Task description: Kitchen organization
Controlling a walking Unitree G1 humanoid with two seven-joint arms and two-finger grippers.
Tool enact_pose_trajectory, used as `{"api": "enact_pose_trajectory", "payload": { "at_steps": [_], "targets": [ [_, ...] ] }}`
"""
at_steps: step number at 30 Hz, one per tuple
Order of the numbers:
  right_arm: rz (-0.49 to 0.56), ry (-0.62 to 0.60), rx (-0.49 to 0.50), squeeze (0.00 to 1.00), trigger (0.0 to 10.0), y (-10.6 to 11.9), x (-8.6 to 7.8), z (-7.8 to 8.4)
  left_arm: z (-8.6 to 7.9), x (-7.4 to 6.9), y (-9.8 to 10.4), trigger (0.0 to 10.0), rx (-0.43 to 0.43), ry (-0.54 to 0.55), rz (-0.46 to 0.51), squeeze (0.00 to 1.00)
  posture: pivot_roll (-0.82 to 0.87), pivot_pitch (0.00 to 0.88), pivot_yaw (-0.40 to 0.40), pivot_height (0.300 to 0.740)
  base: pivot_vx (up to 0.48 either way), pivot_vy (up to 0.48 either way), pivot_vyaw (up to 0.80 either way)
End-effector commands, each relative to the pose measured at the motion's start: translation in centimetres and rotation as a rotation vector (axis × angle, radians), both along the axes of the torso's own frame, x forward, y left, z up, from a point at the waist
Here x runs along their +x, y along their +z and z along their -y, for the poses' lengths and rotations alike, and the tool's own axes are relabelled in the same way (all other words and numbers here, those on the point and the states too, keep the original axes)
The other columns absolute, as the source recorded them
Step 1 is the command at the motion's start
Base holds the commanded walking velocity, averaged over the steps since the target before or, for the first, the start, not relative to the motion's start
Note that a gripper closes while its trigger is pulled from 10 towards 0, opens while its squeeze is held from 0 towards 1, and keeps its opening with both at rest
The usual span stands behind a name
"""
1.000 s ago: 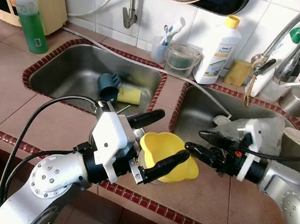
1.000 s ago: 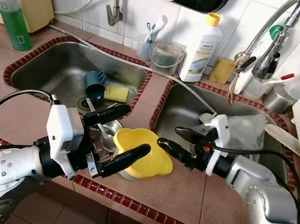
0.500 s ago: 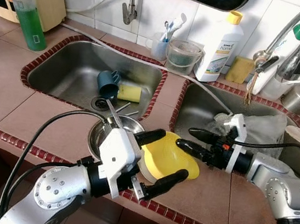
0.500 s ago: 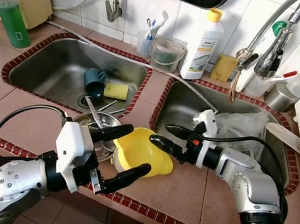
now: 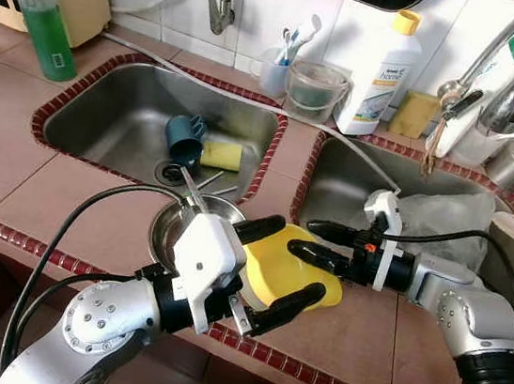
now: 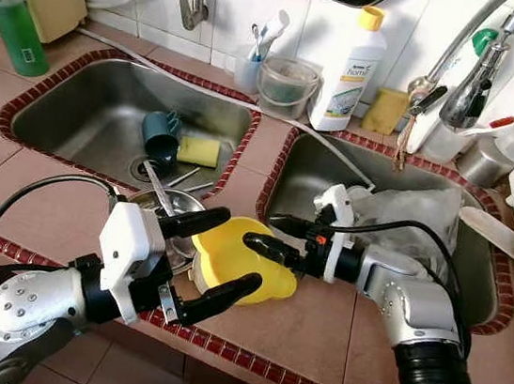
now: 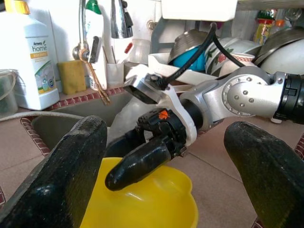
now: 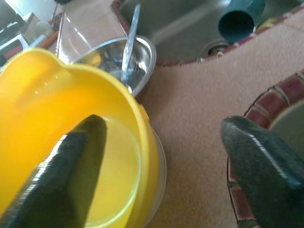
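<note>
We spread our left gripper (image 5: 271,268) wide around the yellow bowl (image 5: 286,270) while our right gripper (image 5: 306,240), open, straddles its rim to lift.

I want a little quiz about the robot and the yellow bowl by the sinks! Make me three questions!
1. True or false: the yellow plastic bowl sits on the counter in front of the two sinks.
2. Which gripper has one finger inside the bowl: A left gripper, B right gripper?
3. Fill in: the dark teal cup lies in the ____ steel sink.

Key: 1 true. 2 B. 3 left.
</note>
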State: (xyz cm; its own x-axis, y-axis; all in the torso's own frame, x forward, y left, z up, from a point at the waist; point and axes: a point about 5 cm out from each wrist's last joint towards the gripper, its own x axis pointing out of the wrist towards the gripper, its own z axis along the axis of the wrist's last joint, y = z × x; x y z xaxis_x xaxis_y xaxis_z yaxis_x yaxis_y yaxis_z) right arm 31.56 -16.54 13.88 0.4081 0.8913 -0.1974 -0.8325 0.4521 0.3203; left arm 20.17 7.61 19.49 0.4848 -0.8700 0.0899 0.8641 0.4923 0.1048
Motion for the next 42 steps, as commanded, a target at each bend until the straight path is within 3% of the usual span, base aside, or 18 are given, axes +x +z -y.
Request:
{"api": "enact_pose_trajectory", "payload": {
  "at_steps": [1, 21, 42],
  "targets": [
    [-0.008, 0.030, -0.009, 0.00, 0.0, 0.0, 0.1, -0.1, 0.2, -0.2, 0.4, 10.0, -0.004, 0.000, 0.015, 0.00, 0.04, 0.134, -0.106, 0.740, 0.000, 0.000, 0.00],
    [-0.005, 0.048, -0.020, 0.00, 0.0, -0.1, 0.5, -0.1, 0.2, -0.2, 0.7, 10.0, -0.022, 0.022, 0.013, 0.00, 0.05, 0.121, -0.120, 0.740, 0.000, 0.000, 0.00],
    [0.011, 0.030, 0.036, 0.00, 0.0, 0.6, 1.2, 0.0, 0.0, -0.4, 0.0, 10.0, 0.013, -0.005, 0.005, 0.00, 0.05, 0.112, -0.118, 0.740, 0.000, 0.000, 0.00]
  ]
}}
